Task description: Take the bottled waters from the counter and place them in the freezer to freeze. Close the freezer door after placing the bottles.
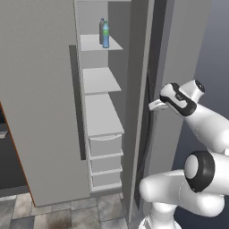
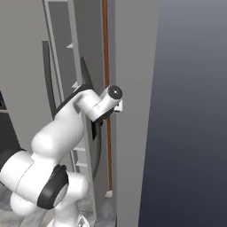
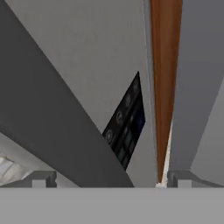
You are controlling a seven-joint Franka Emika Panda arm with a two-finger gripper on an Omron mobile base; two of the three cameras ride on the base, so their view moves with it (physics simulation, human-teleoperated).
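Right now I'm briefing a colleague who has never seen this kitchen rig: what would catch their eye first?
Probably the tall grey freezer standing open, its white shelves stepping down to drawers. Next, the two bottled waters side by side on the top shelf. Then the white arm reaching across, its open gripper at the edge of the freezer door.

Grey and brown mottled floor tiles (image 1: 67,214) low in the left base view, an upright brown wooden strip (image 2: 106,88) at right, a dark control panel (image 3: 127,131) close up.
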